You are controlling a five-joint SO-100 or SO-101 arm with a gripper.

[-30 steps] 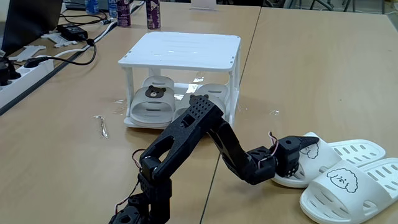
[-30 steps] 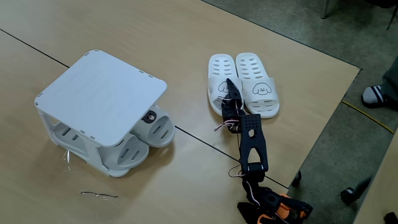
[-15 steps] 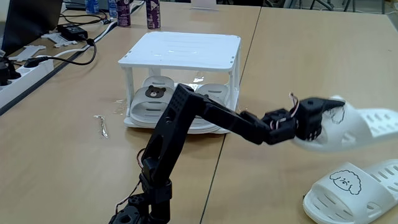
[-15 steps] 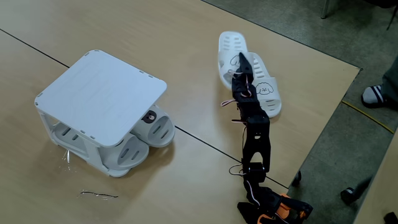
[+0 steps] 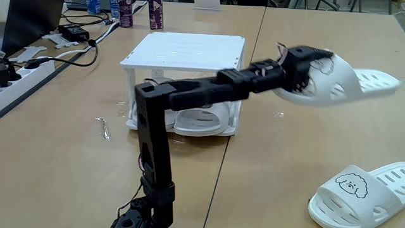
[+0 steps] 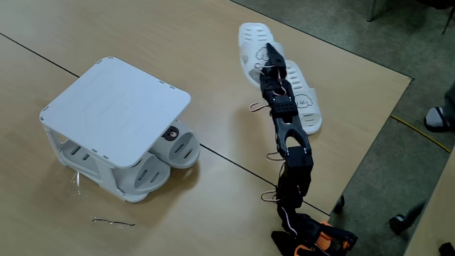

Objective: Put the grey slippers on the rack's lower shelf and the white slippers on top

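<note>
- Aloft, the gripper [image 5: 316, 66] is clenched on one of the white slippers [image 5: 345, 85], carried above the table [image 5: 304, 145].
- Its mate [image 5: 361, 193] lies at five o'clock on the table.
- Both grey slippers [image 6: 170, 146] sit on the lower shelf [image 5: 209, 132] of the rack [image 5: 186, 50].

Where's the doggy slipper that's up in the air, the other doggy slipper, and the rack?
lifted white slipper [image 5: 354, 82]: a fixed view, its slotted strap.
other white slipper [image 5: 354, 193]: a fixed view, its strap beside the dog face.
rack [image 6: 117, 107]: a fixed view, its top shelf.
</note>
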